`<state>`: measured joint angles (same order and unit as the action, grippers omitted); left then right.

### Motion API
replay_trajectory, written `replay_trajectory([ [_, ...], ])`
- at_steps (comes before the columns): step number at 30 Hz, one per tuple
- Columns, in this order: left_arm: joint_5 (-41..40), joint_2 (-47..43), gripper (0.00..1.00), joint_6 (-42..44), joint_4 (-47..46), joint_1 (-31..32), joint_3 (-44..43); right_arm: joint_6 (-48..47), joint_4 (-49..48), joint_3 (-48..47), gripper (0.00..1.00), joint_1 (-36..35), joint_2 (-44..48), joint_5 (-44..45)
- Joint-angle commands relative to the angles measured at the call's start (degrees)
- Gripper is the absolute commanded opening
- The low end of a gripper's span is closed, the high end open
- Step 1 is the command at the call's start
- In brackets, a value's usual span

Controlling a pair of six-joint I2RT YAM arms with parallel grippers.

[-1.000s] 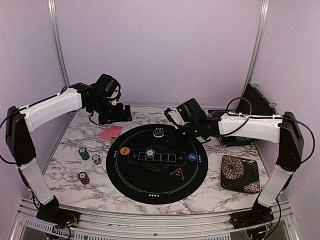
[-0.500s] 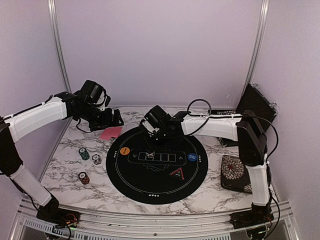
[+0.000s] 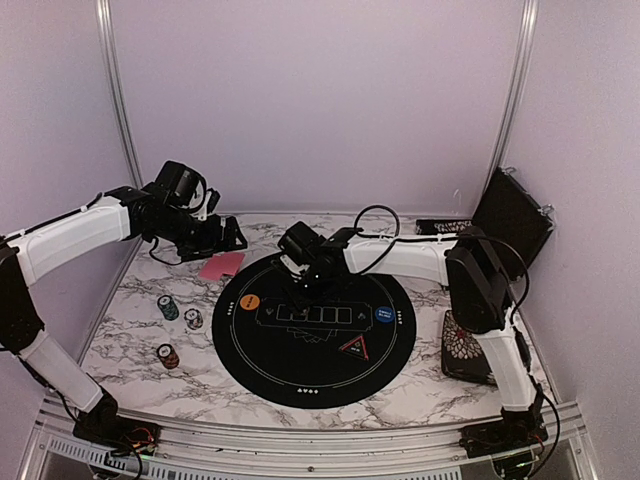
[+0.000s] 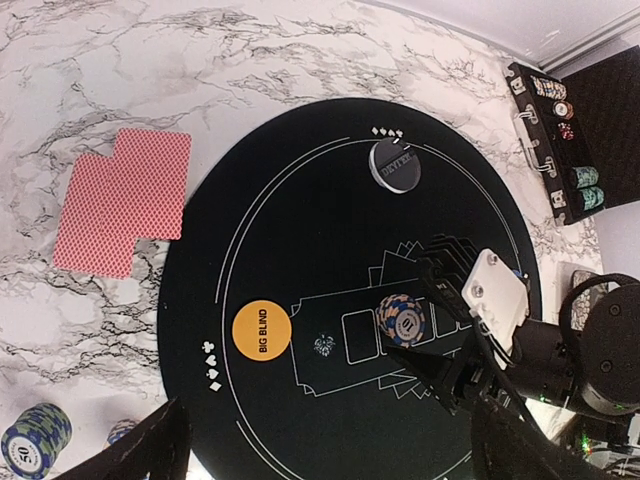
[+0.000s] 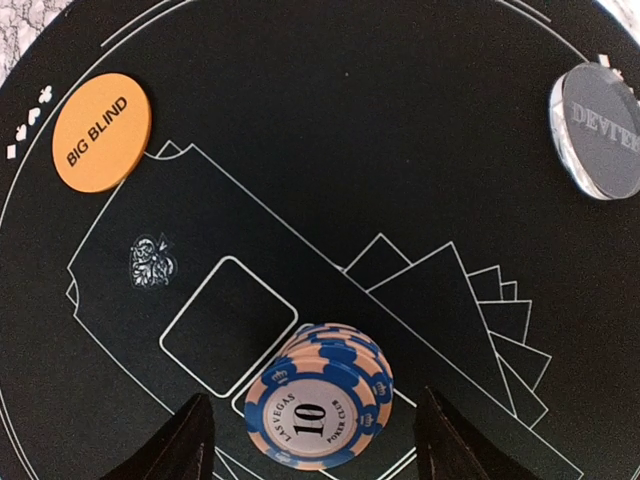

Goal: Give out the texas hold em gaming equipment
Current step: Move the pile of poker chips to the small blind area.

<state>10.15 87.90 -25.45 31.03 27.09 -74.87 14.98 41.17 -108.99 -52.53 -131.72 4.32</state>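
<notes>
A blue-and-peach poker chip stack (image 5: 320, 400) marked 10 stands on the round black mat (image 5: 330, 130). My right gripper (image 5: 318, 452) hangs over the stack, open, one finger on each side with a gap to the chips. Above the table's back left my left gripper (image 3: 222, 238) is open and holds nothing. Pink-red-backed cards (image 4: 125, 200) lie off the mat's left edge. The orange BIG BLIND button (image 4: 261, 328), a grey dealer button (image 4: 397, 165), the blue button (image 3: 384, 315) and the triangle marker (image 3: 357, 347) lie on the mat.
Three more chip stacks (image 3: 168, 306) (image 3: 193, 318) (image 3: 168, 355) stand on the marble left of the mat. The floral case (image 3: 462, 350) lies at the right, partly behind my right arm. An open black chip case (image 3: 510, 215) leans in the back right corner.
My right arm swung left from the mat's far right edge to above the chip stack in the middle, its jaws widening slightly. The left arm drew back a little to the left.
</notes>
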Motion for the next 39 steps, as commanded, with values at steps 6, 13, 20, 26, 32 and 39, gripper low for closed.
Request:
replay_trajectory([
  [6,1.92,-1.74,0.99,0.7,-2.17,-0.37,1.72,0.79,2.27,-4.6,0.68,-0.59,-2.69,0.83],
  [13,2.16,-1.91,0.99,0.53,-2.63,-0.37,2.1,0.84,2.58,-5.34,0.68,-0.65,-3.92,1.25],
  [20,2.55,-1.83,0.99,0.46,-2.76,-0.38,2.23,1.14,2.75,-5.89,0.67,-0.58,-4.72,1.77],
  [26,2.59,-1.77,0.99,0.49,-2.83,-0.42,2.32,1.33,3.08,-6.79,0.65,-0.62,-5.54,2.29],
  [32,2.64,-1.76,0.99,0.54,-2.83,-0.37,2.38,1.32,3.67,-7.37,0.62,-0.64,-6.14,2.98],
  [39,2.89,-1.57,0.99,0.55,-2.87,-0.4,2.51,1.37,4.23,-7.64,0.58,-0.64,-6.4,3.28],
])
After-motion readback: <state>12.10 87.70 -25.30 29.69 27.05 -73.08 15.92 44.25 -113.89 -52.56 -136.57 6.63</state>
